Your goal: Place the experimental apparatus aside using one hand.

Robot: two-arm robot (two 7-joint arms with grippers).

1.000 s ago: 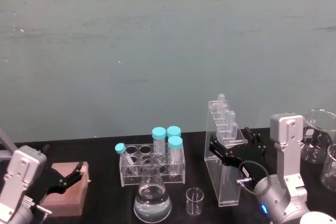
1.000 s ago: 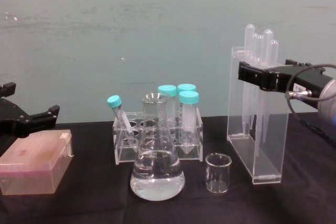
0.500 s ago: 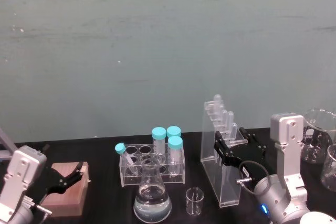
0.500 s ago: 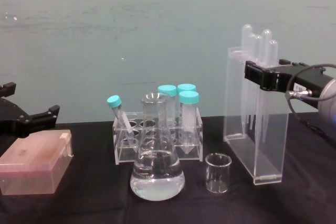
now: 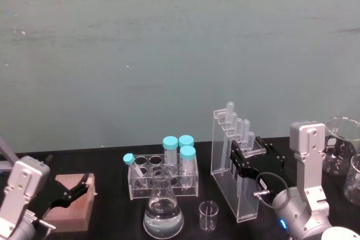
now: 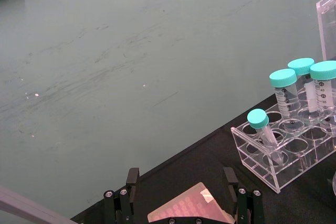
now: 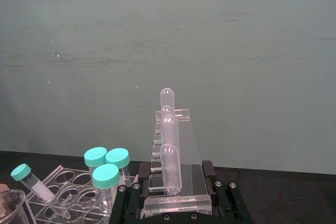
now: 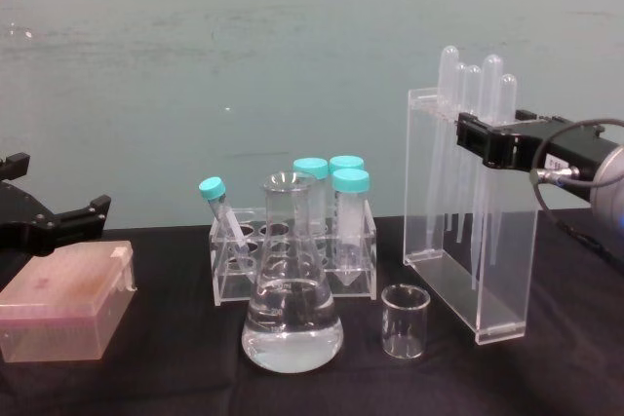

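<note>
Head: right end effector (image 5: 241, 158) pinching acrylic stand (image 5: 220, 144) near its top, just right of beaker (image 5: 208, 216). Chest: stand upright, base at tabletop (image 8: 565, 367). Right wrist: top rail clamped; judging light, stiff, slick, top-heavy, pipettes (image 7: 169, 129) loose. Left wrist: left end effector (image 6: 181, 179) spread, parked

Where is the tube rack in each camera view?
Head view: rack lower centre, behind the flask.
Chest view: rack at centre, behind the flask.
Left wrist view: rack beyond the pink box.
Right wrist view: rack beside the pipette stand.
Shared landmark: the leaning tube at the rack's end.
</note>
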